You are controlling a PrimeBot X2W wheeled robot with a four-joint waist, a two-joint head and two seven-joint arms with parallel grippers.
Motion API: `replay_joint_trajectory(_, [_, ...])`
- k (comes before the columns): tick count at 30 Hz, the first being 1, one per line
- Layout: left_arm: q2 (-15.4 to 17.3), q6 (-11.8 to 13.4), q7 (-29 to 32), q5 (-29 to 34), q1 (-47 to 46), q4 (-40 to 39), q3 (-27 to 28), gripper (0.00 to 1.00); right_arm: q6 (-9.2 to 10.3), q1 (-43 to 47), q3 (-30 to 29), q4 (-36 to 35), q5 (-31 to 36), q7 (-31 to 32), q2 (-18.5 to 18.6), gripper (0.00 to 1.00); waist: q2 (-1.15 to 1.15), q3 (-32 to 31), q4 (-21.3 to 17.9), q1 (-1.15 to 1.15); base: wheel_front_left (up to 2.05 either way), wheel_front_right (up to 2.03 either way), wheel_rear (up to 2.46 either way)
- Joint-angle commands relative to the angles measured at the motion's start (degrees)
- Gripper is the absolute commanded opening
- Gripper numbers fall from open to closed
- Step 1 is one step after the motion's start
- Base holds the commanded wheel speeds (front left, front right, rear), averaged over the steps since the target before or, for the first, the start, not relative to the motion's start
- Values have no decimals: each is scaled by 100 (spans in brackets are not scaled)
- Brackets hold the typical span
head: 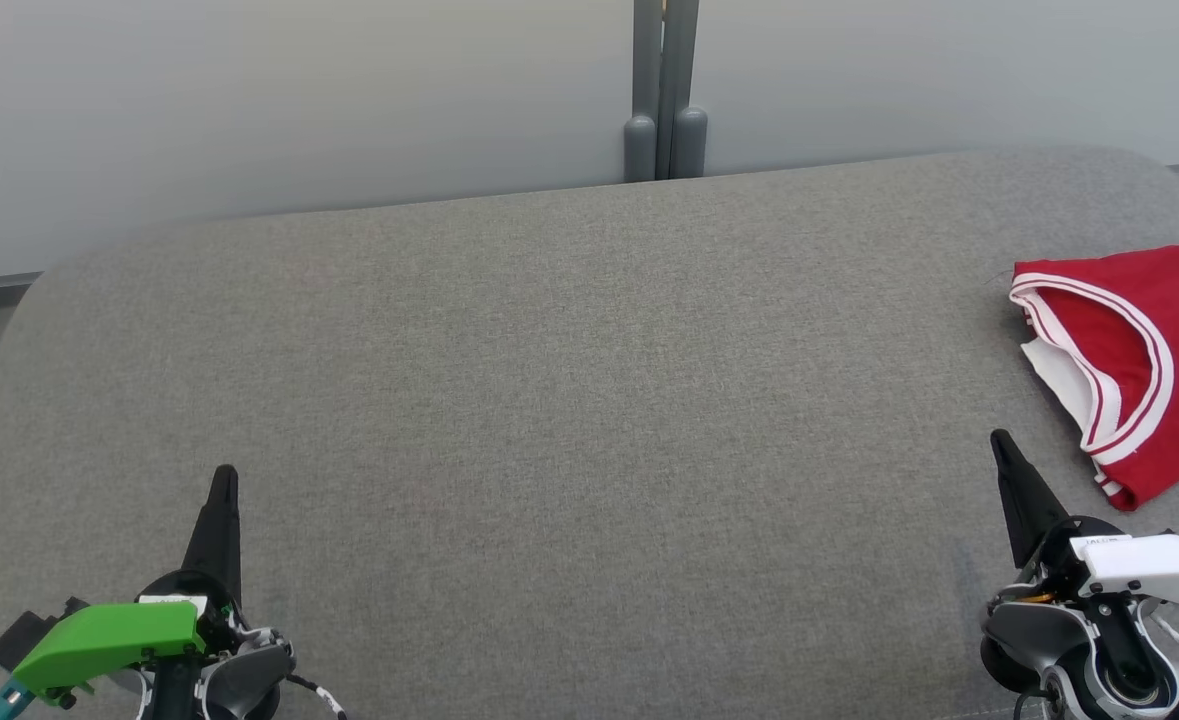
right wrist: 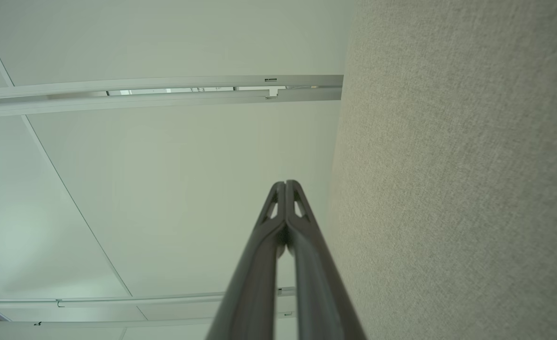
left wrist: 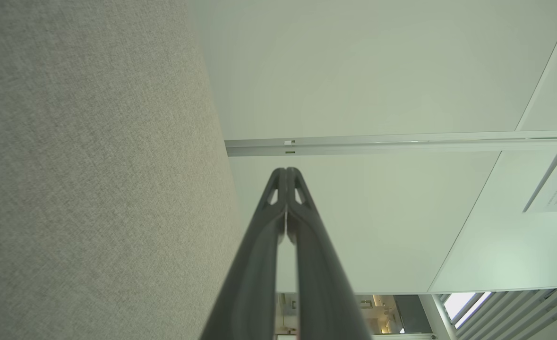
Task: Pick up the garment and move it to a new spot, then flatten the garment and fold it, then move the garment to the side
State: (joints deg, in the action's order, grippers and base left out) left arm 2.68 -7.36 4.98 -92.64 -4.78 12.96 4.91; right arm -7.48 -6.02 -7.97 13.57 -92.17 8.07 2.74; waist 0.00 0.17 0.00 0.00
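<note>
Left pincer (head: 224, 475) and right pincer (head: 999, 440) pressed together; garment (head: 1139, 340) red with white-striped trim.

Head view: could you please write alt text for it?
A red jersey with white trim lies at the right edge of a grey fabric surface. The left gripper and right gripper, both shut, point up from the bottom corners.

Garment (head: 1134, 300) lies on worktop (head: 549, 400) at its right side, partly cut by frame edge. Wall (head: 249, 100) behind worktop; post (head: 664, 90) at wall, mid-back.
</note>
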Motion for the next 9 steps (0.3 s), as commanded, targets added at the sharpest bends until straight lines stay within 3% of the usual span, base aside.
replay_joint_trajectory(1, [38,-29,12,-9,-75,-23,12,0,-2,68,-12,-25,-30,26,26,0,0,0,0,0,0,0,0])
replay_joint_trajectory(9, [38,-29,12,-9,-75,-23,12,0,-2,68,-11,-25,-30,26,26,0,0,0,0,0,0,0,0])
